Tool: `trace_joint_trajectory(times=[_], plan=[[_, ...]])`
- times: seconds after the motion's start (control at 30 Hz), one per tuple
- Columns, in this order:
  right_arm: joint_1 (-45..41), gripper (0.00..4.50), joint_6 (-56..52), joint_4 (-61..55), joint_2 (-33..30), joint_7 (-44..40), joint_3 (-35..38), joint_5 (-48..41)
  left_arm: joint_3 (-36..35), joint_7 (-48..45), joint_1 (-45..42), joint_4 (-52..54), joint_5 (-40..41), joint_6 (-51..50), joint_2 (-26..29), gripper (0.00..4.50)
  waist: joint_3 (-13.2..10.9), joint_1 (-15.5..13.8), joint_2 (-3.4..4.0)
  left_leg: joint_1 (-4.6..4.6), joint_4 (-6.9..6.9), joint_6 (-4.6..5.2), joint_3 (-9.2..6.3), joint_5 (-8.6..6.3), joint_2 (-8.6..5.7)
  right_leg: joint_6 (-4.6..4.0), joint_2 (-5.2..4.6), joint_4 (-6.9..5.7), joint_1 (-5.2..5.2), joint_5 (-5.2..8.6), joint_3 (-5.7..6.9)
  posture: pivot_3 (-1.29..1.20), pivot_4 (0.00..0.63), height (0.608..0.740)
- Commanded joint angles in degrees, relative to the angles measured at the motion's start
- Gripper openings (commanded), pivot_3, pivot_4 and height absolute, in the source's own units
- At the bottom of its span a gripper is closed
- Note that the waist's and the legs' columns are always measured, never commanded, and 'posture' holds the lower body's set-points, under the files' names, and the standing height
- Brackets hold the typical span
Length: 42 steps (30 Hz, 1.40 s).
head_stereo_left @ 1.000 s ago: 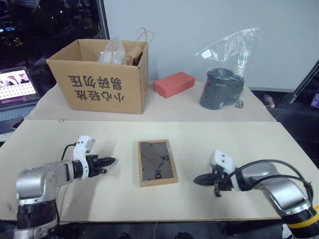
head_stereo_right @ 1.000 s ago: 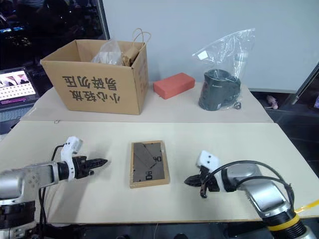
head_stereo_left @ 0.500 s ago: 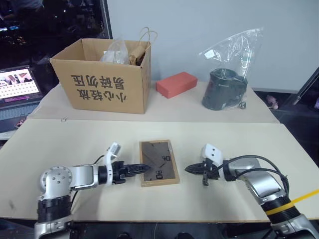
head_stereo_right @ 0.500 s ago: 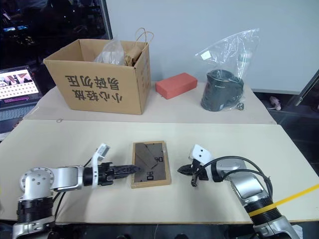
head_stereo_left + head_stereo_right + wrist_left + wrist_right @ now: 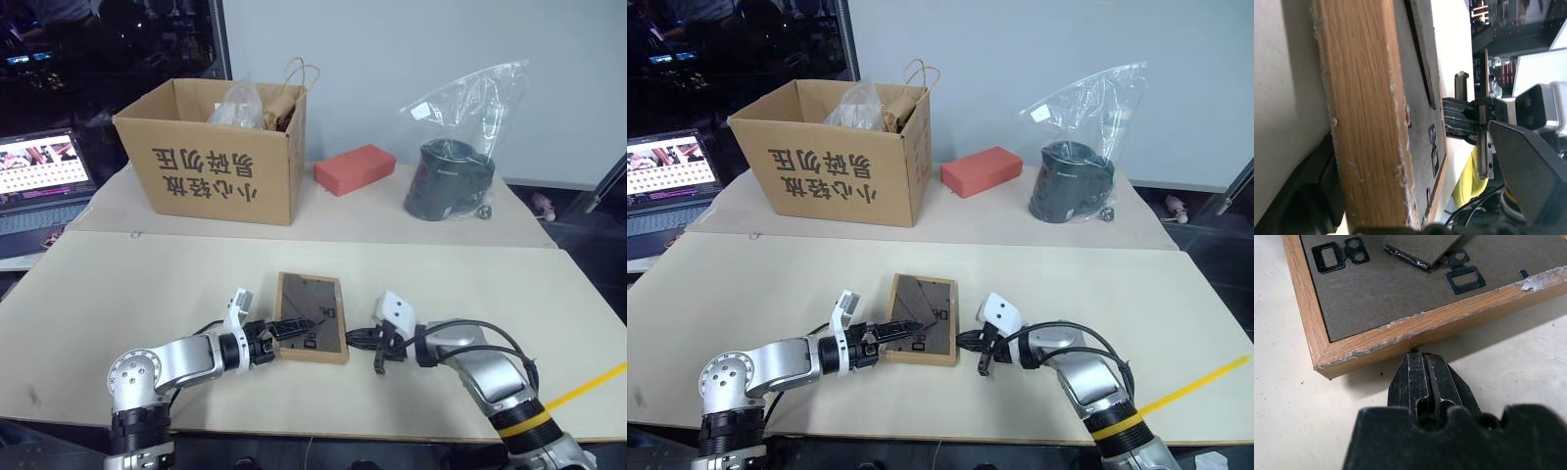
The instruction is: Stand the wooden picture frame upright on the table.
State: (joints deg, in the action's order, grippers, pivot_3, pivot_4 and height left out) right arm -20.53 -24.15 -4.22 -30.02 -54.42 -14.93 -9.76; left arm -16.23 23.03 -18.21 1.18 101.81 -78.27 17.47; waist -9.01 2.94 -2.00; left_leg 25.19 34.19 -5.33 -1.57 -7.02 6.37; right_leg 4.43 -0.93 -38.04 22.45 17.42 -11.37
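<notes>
My left hand (image 5: 278, 340), fingers spread, straddles the picture frame (image 5: 312, 316) at its left edge; the frame lies face down mid-worktop (image 5: 147, 284). My right hand (image 5: 364, 338), pressed together, braces its right edge. Next, I'd pinch and tip it up.

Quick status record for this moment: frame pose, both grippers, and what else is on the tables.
frame: small rectangular light-wood picture frame lies flat, dark back panel facing up, on the beige table
left gripper: left gripper open, one black finger over the frame's back panel, the other by its left edge
right gripper: right gripper shut, tips against the frame's right edge
task state: frame not yet upright
far table: cardboard box, red brick-like block, dark pot in a clear plastic bag
</notes>
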Motion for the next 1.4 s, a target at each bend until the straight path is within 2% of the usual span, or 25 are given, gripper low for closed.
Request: trace_joint_trajectory(times=[0.03,0.1,0.27,0.33,0.37,0.5,0.6,0.67,0.7,0.77,0.87,1.1,1.2,1.4], plan=[[0.5,0.0,-0.4,-0.6,-1.0,0.0,0.4,0.2,3.0,3.2,1.2,-0.9,7.3,4.7,3.5,4.2,0.0,0.0,0.0,0.0,0.0,-0.01,0.0,0.0,0.0,0.0,0.0,0.0,0.01,0.0,0.0,0.0,0.15,0.721],[0.2,0.0,-0.2,-0.1,-1.2,-0.1,0.8,0.0,4.8,3.6,1.3,-0.6,10.2,7.0,5.3,3.76,0.0,-0.1,0.0,0.0,-0.01,-0.02,0.0,-0.01,0.0,-0.01,0.0,0.0,0.03,0.01,0.0,0.0,0.15,0.721],[-0.6,0.0,-0.8,0.4,-1.1,0.1,2.8,-1.7,7.4,1.0,-0.5,-0.1,11.0,11.4,6.1,2.08,0.0,-0.5,0.0,0.02,0.0,-0.08,0.01,0.01,0.0,-0.01,0.0,0.06,0.06,0.02,0.0,0.0,0.15,0.721],[-0.8,0.0,-1.0,0.4,-1.2,0.5,3.9,-2.3,7.9,0.2,-0.5,-0.8,11.2,12.2,6.0,1.24,0.0,-0.5,0.0,0.07,-0.01,-0.11,0.02,0.02,0.0,-0.01,0.0,0.06,0.11,0.02,0.0,0.0,0.15,0.721],[-0.8,0.0,-1.2,0.4,-1.3,0.7,4.6,-2.7,8.1,-0.3,-0.4,-1.1,11.2,12.3,6.4,1.11,0.0,-0.5,-0.01,0.07,-0.01,-0.11,0.02,0.02,0.0,-0.01,0.0,0.06,0.12,0.03,0.0,0.0,0.15,0.721],[-1.4,0.0,-4.3,-0.1,-3.0,2.3,11.1,-5.8,8.1,-1.9,-1.2,-2.9,11.2,12.5,9.2,1.15,0.0,-0.5,-0.01,0.14,-0.15,-0.18,0.02,0.06,0.0,-0.04,0.0,0.04,0.28,0.04,-0.01,0.0,0.15,0.721],[-3.6,0.0,-12.6,-2.3,-4.5,1.4,18.3,-14.1,8.2,-6.3,-3.4,-2.7,10.6,11.0,12.4,1.15,0.0,-0.5,-0.02,0.23,-0.25,-0.24,0.02,0.11,0.0,-0.09,0.0,0.02,0.45,0.02,-0.01,0.0,0.15,0.721],[-6.1,0.0,-18.8,-4.0,-4.5,1.7,22.1,-20.4,9.2,-12.6,-5.1,-0.6,3.7,9.5,14.8,1.15,0.0,-0.4,-0.02,0.43,-0.27,-0.3,0.02,0.15,0.0,-0.11,0.0,-0.01,0.65,0.0,-0.01,0.0,0.15,0.721],[-6.9,0.59,-20.8,-4.6,-4.4,1.9,23.0,-22.3,9.5,-14.8,-5.4,-0.1,1.3,9.3,15.5,1.15,0.0,-0.4,-0.02,0.44,-0.28,-0.3,0.02,0.15,0.0,-0.13,0.0,-0.02,0.67,0.0,-0.01,0.0,0.15,0.721],[-10.2,1.19,-27.6,-6.7,-4.5,1.9,24.4,-28.2,12.2,-22.4,-6.7,0.9,-9.2,11.0,17.3,1.15,0.0,-0.5,-0.01,0.42,-0.35,-0.31,0.02,0.16,-0.01,-0.15,0.0,0.0,0.66,0.01,-0.01,0.0,0.15,0.721],[-12.8,2.21,-32.8,-8.2,-3.5,4.2,23.3,-31.5,14.4,-30.4,-8.4,0.3,-18.1,12.7,17.6,1.15,0.0,-0.5,-0.01,0.43,-0.43,-0.32,0.02,0.16,-0.02,-0.2,0.0,0.02,0.68,0.04,0.0,0.0,0.15,0.721],[-14.2,4.47,-35.5,-6.5,0.3,9.1,20.6,-31.4,15.1,-39.9,-10.3,3.5,-25.2,11.8,16.4,1.15,0.0,-0.7,-0.01,0.7,-0.36,-0.32,0.01,0.16,-0.02,-0.19,0.0,0.02,0.84,0.06,0.02,0.0,0.15,0.721],[-13.5,4.47,-34.2,-5.7,1.0,9.3,17.9,-30.1,17.2,-44.2,-8.7,7.5,-29.6,11.4,17.8,1.15,0.0,-0.6,-0.01,0.76,-0.37,-0.31,-0.02,0.16,-0.02,-0.18,0.0,0.02,0.88,0.06,0.05,0.0,0.15,0.721],[-13.0,4.47,-32.6,-5.4,2.9,7.6,13.7,-29.5,17.1,-48.1,-8.0,10.3,-31.3,9.4,18.0,1.15,0.0,-0.3,0.0,0.75,-0.37,-0.3,-0.05,0.15,-0.01,-0.19,0.0,-0.01,0.88,0.07,0.07,0.0,0.15,0.721]])
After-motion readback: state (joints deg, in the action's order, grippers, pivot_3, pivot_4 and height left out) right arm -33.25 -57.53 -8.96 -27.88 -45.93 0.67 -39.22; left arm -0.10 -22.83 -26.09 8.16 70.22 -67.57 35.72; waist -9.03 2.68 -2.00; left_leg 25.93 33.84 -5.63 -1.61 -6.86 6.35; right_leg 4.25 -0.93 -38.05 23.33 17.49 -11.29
